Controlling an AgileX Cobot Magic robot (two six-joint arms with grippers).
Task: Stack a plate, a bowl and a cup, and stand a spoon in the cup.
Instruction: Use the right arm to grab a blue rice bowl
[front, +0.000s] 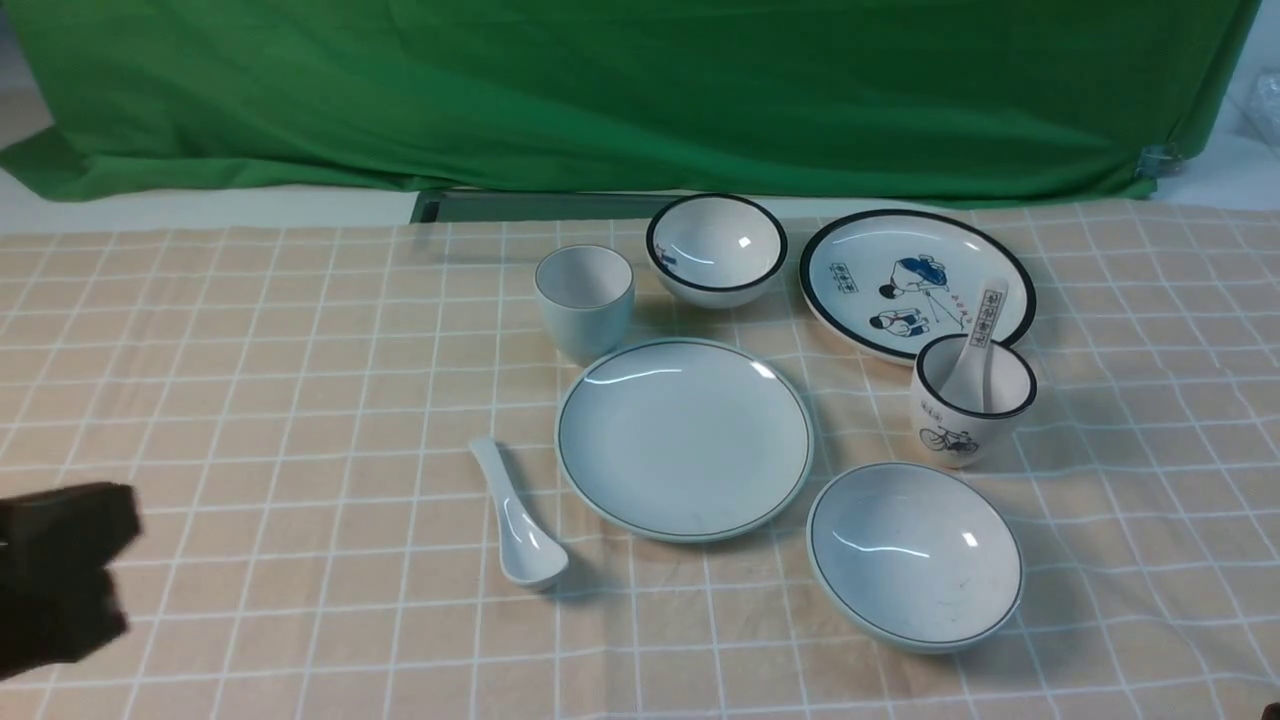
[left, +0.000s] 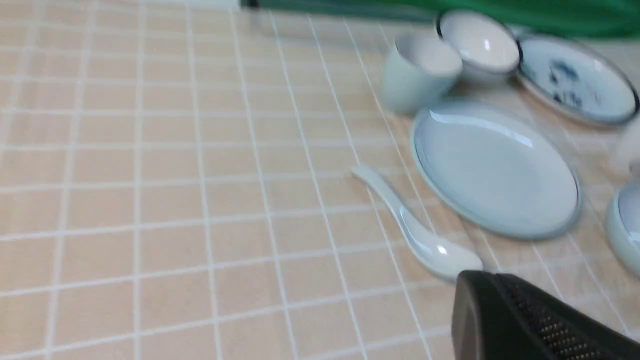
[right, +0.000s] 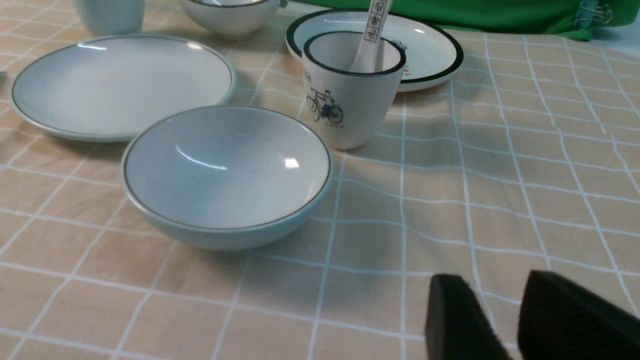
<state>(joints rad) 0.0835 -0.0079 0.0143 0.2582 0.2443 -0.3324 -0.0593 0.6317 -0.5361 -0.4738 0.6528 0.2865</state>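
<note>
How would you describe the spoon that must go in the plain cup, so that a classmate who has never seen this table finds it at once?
Find the plain plate in the middle of the checked cloth. The spoon lies flat on the cloth just left of it. Unlike the other spoon, standing in the bicycle cup, its handle bears no printed characters.

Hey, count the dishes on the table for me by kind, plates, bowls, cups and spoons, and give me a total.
Plates: 2, plain plate, cartoon plate
Bowls: 2, shallow bowl, deep dark-rimmed bowl
Cups: 2, plain cup, bicycle cup
Spoons: 2, plain spoon, printed spoon
Total: 8
</note>
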